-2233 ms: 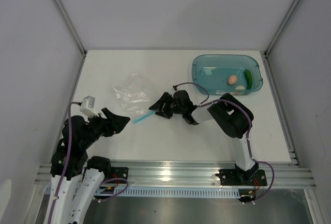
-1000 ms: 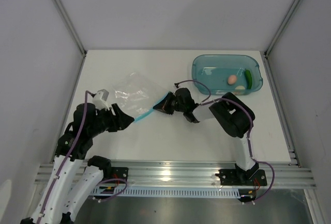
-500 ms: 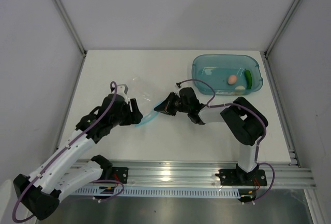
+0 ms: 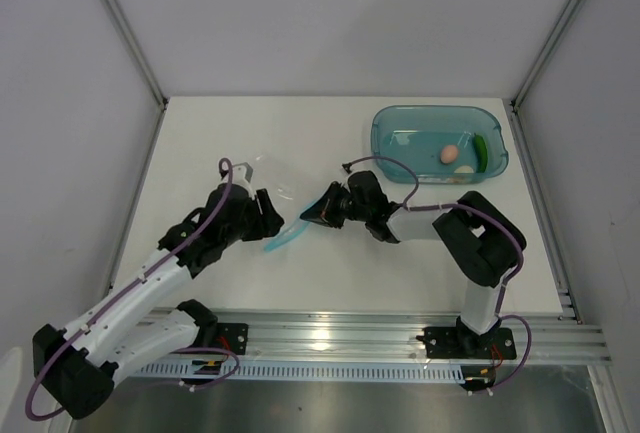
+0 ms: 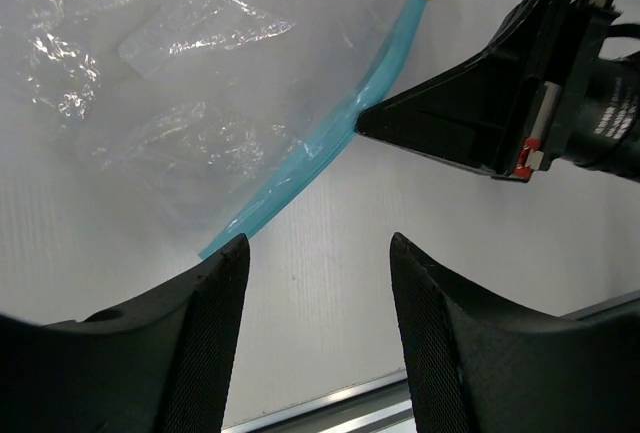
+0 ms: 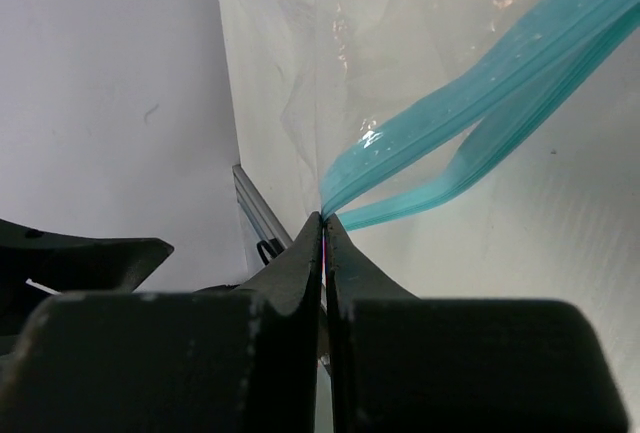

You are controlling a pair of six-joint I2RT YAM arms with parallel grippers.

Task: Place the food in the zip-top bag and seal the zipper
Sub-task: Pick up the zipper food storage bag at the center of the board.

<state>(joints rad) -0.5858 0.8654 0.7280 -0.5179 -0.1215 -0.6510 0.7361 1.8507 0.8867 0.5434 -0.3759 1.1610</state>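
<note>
Food (image 4: 450, 155) lies in the teal-blue tub (image 4: 440, 110) at the far right of the white surface (image 4: 330, 283), well apart from both arms; the peach-pink egg (image 4: 449, 154) sits near the middle of the tub, the cream-white ball (image 4: 465, 170) is just beside it at the near wall, and the dark green stick (image 4: 481, 151) lies along the right side. The zip-top bag (image 4: 272, 181) lies flat on the surface in the middle left, clear and crinkly, and no food shows inside it; much of it is hidden under the left arm in the top view, but the left wrist view shows it spread out (image 5: 170, 93). The zipper (image 5: 335, 138) runs as a light blue strip along the edge of the bag that faces the arms; in the right wrist view the zipper (image 6: 470, 103) splits into two bands with a small gap between them. The right jaws are pressed fully together and pinch the zipper partway along; the left jaws are wide apart and hold nothing, and their two black fingers (image 5: 215, 333) hang over the bare surface, just beside one end of the strip.
</note>
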